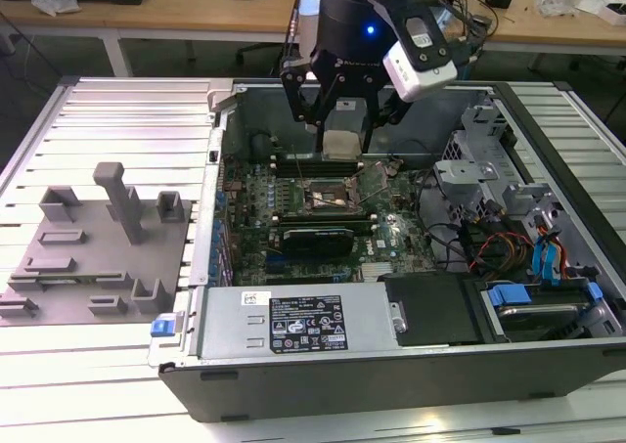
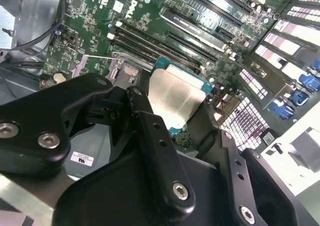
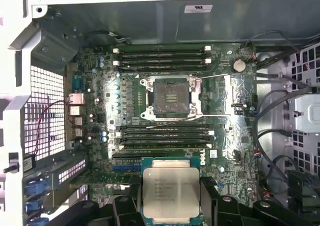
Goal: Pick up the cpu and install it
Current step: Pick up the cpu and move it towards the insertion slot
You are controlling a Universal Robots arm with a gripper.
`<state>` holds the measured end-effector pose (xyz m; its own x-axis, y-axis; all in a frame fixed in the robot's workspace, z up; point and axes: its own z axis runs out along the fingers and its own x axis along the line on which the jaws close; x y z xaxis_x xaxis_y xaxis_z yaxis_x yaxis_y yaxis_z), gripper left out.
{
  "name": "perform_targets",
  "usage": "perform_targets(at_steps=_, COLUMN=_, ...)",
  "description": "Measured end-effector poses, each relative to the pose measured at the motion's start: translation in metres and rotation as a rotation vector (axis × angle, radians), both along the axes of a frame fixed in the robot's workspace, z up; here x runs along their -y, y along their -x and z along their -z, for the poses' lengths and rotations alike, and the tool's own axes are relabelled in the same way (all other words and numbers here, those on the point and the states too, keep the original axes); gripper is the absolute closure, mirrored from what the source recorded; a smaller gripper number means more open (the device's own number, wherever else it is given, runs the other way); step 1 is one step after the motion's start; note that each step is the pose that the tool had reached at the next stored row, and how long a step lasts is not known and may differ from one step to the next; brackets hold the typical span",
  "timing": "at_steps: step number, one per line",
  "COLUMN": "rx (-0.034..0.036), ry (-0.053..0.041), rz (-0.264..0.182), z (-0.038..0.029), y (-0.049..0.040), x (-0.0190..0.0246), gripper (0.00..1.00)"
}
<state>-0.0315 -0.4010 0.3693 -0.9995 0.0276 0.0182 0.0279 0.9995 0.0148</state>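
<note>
The cpu is up in the air, pale metal top catching the light, hanging above the green motherboard inside the open computer case and touching nothing below it. The gripper has it clamped, jaws closed in on two opposite edges of the chip.

The first wrist view shows it well: the cpu lies flat between the black fingers, silvery lid up, with a thin green rim around it. The second wrist view catches the cpu at a slant, with the gripper and its black linkages crowding in front.

Now the socket: it lies open, dark contact field exposed, with its metal frame around it. In the first wrist view a bank of memory slots sits between the chip and the socket, so the chip looks off to one side rather than squarely over it. In the exterior view the socket is just below the hanging chip in the picture, its load plate tipped up on the exterior view's right.

Further out, the power supply runs along the near wall of the case. Blue-tabbed drive bays fill the exterior view's right. On the exterior view's left, grey fixture blocks stand on the ribbed metal table, well apart from the gripper
</note>
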Motion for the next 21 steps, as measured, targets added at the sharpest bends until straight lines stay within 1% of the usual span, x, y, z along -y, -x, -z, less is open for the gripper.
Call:
perform_targets(at_steps=1, rx=-0.0016, ry=0.0, rz=0.0, z=0.0029, y=-0.0004, x=-0.0002, gripper=0.45)
perform_targets(at_steps=3, rx=-0.0025, ry=-0.0002, rz=0.0, z=0.0067, y=-0.0006, x=-0.0006, gripper=0.45)
perform_targets(at_steps=4, rx=-0.0032, ry=0.0, rz=0.0, z=0.0105, y=-0.0008, x=-0.0013, gripper=0.45)
perform_targets(at_steps=6, rx=-0.0034, ry=0.0, rz=0.0, z=0.0167, y=-0.0007, x=-0.0046, gripper=0.45)
perform_targets(at_steps=7, rx=-0.0034, ry=0.0, rz=0.0, z=0.0185, y=-0.0007, x=-0.006, gripper=0.45)
perform_targets(at_steps=8, rx=-0.0035, ry=0.0, rz=0.0, z=0.0217, y=-0.0007, x=-0.0092, gripper=0.45)
perform_targets(at_steps=10, rx=-0.0035, ry=-0.0001, rz=0.0, z=0.0257, y=-0.0007, x=-0.0131, gripper=0.45)
perform_targets(at_steps=12, rx=-0.0035, ry=0.0001, rz=0.0, z=0.0312, y=-0.0007, x=-0.0188, gripper=0.45)
perform_targets(at_steps=13, rx=-0.0035, ry=0.0, rz=0.0, z=0.0332, y=-0.0007, x=-0.0209, gripper=0.45)
perform_targets(at_steps=14, rx=-0.0035, ry=0.0001, rz=0.0, z=0.037, y=-0.0007, x=-0.025, gripper=0.45)
perform_targets(at_steps=16, rx=-0.0035, ry=-0.0001, rz=0.0, z=0.0408, y=-0.0007, x=-0.0284, gripper=0.45)
perform_targets(at_steps=17, rx=-0.0034, ry=-0.0002, rz=0.0, z=0.0443, y=-0.0007, x=-0.031, gripper=0.45)
perform_targets(at_steps=21, rx=-0.0034, ry=-0.0003, rz=0.0, z=0.0514, y=-0.0007, x=-0.0344, gripper=0.45)
